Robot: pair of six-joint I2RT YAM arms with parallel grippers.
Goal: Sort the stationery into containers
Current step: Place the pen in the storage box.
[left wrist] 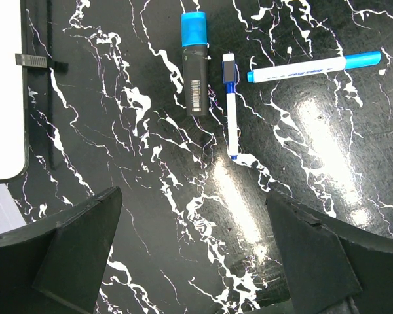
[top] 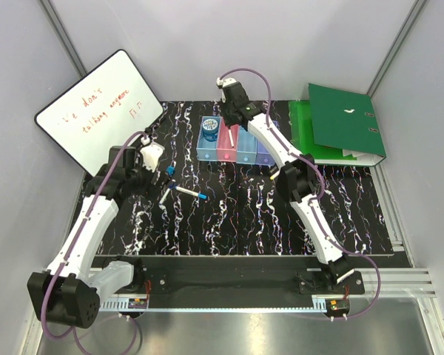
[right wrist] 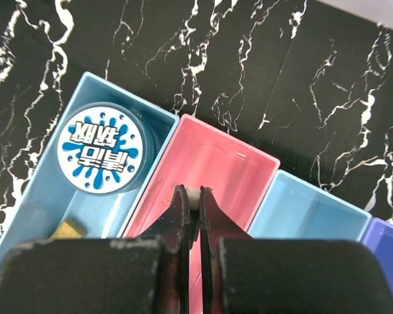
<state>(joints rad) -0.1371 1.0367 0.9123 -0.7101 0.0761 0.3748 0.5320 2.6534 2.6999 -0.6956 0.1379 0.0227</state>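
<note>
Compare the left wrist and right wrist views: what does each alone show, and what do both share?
Left wrist only: the open left tool above a black marker, a slim white pen and a blue-capped marker, beside the whiteboard. Right wrist only: the right tool shut on a white item over the pink bin, and a round tub in the blue bin. Both: the black marbled table.

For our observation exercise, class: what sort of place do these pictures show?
Probably a robotics lab test cell, not an office: left arm and right arm bolted to a rail at the table's edge, grey wall panels closing it in, and staged props such as a whiteboard and sorting bins.
</note>
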